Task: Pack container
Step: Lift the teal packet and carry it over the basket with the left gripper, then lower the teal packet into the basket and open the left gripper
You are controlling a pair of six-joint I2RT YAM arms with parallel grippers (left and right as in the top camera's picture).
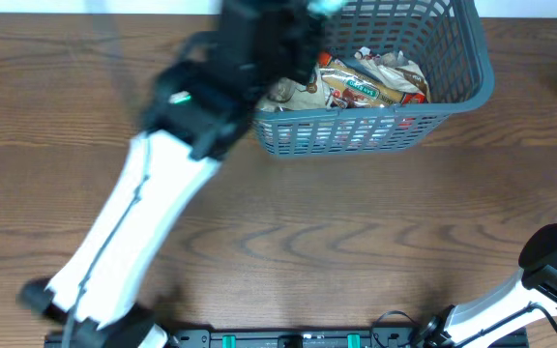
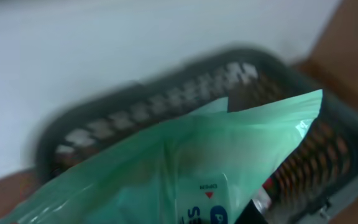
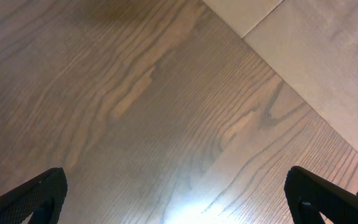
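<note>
right now your largest surface is the table [image 1: 356,242], brown wood with a long wavy grain. it is matt apart from a bright glare patch just below the right gripper [image 3: 179,196].

next in size is the container [image 1: 356,130], a grey-blue plastic basket. it is rectangular with rounded corners, a thick smooth rim and slotted lattice walls. it lies directly beneath and ahead of your left gripper [image 1: 300,27], and well apart from the right one.

the left arm [image 1: 133,232] is a long white link ending in blurred black housings. it reaches slantwise over one end of the basket and hides that end from above. the right arm [image 1: 549,271], white and black, sits low behind its own gripper.

your left gripper is clamped on the green packet [image 2: 229,155]. the packet is thin, translucent mint film with a pointed corner and a white printed panel. it fills the lower part of the blurred left wrist view and covers much of the basket floor beyond the hand.

snack packets [image 1: 370,87], crinkled brown and white wrappers with red and green print, lie piled inside the basket just beside that hand.

your right gripper stands wide. its black, textured fingertips [image 3: 36,196] sit far apart, with only bare wood between them. ahead of it the table ends in a straight edge, and past that edge lies a paler smooth surface [image 3: 328,56].
</note>
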